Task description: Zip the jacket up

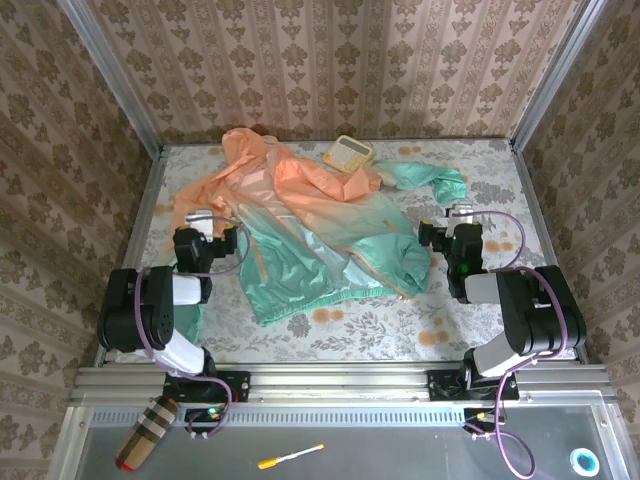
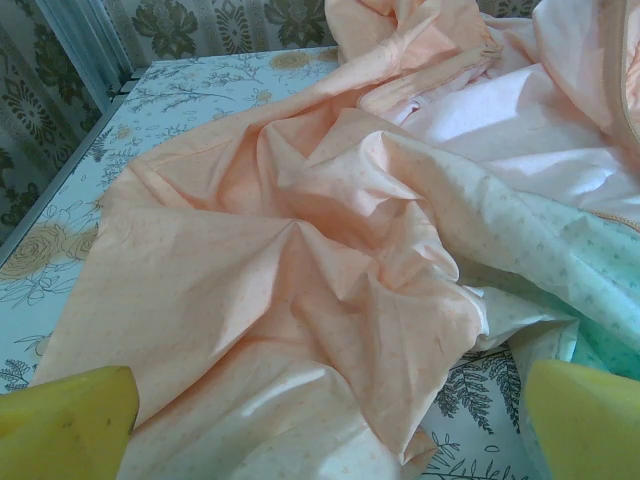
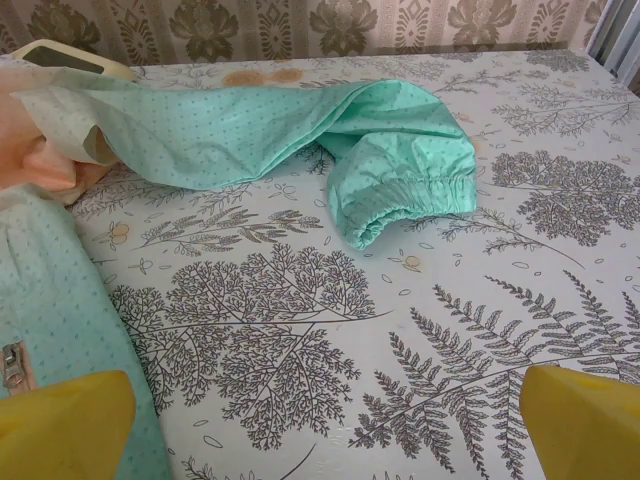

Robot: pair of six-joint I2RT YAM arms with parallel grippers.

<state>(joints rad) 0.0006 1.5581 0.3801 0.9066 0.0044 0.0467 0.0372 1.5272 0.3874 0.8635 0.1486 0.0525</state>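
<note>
The jacket (image 1: 320, 230) lies crumpled and unzipped mid-table, its peach-orange top towards the far left and its mint-teal hem towards me. An orange zipper edge (image 1: 375, 272) runs down its right front. My left gripper (image 1: 205, 218) is open at the jacket's left side, and its yellow fingers (image 2: 70, 425) straddle folds of peach fabric (image 2: 280, 260). My right gripper (image 1: 460, 214) is open just right of the jacket, and its fingers (image 3: 585, 420) stand over bare tablecloth. A teal sleeve cuff (image 3: 400, 190) lies ahead of it, and a metal zipper pull (image 3: 12, 365) shows at its left.
A small yellow calculator (image 1: 347, 152) rests at the jacket's far edge, also seen from the right wrist (image 3: 60, 55). The fern-patterned tablecloth (image 1: 480, 180) is bare at the right. Wallpapered walls and metal rails (image 1: 140, 215) close in the table.
</note>
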